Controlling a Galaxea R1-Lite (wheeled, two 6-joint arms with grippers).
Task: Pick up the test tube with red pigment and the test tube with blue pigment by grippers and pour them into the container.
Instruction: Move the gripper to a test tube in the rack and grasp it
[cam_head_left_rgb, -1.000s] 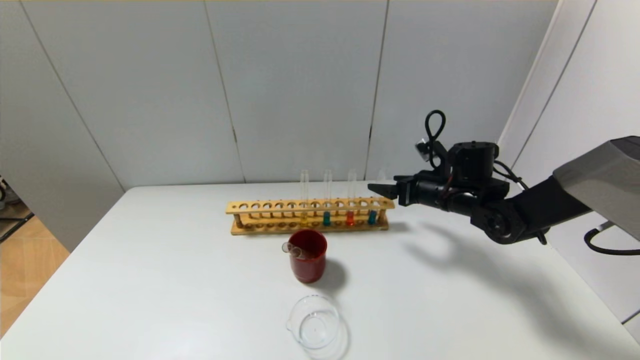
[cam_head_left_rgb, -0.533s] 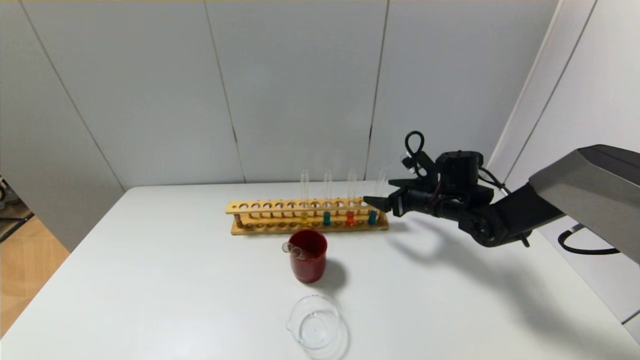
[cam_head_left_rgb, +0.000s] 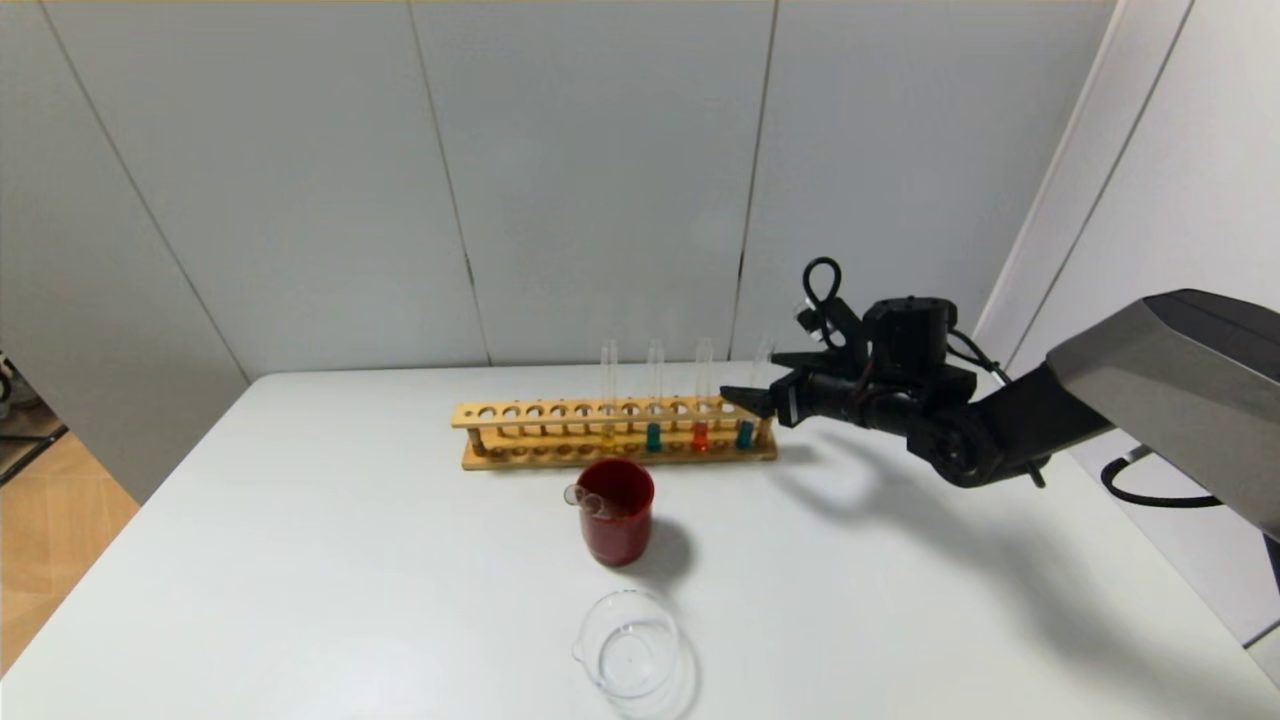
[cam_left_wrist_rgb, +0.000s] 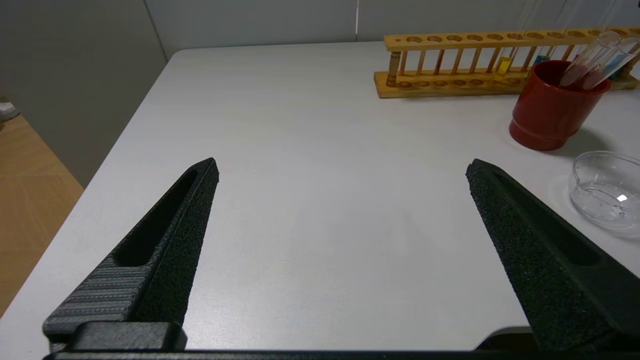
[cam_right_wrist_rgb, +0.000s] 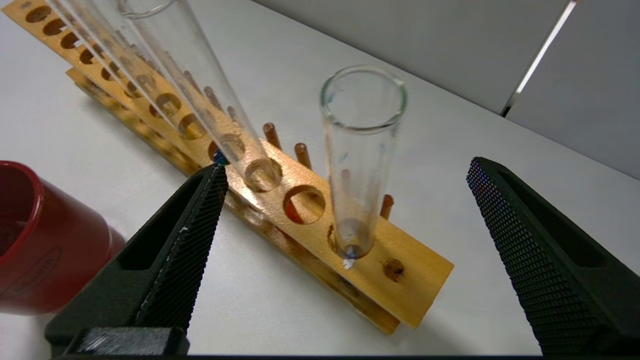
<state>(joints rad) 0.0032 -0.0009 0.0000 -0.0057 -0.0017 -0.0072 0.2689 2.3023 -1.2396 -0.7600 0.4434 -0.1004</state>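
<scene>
Right claw: released, jaws spread wide, held level at the right end of the wooden rack, with the end tube standing between its jaws and untouched.
End tube: the test tube with blue pigment, upright in the rack's last occupied hole, blue liquid at its bottom.
Next tube leftward: the test tube with red pigment, upright in the rack.
Further tubes: a teal one and a yellowish one, both upright.
Red cup: on the table in front of the rack, two empty tubes leaning inside.
Container: clear glass, nearer than the cup, by the table's front edge.
Left claw: released, jaws wide apart, held back out of the head camera's view.
</scene>
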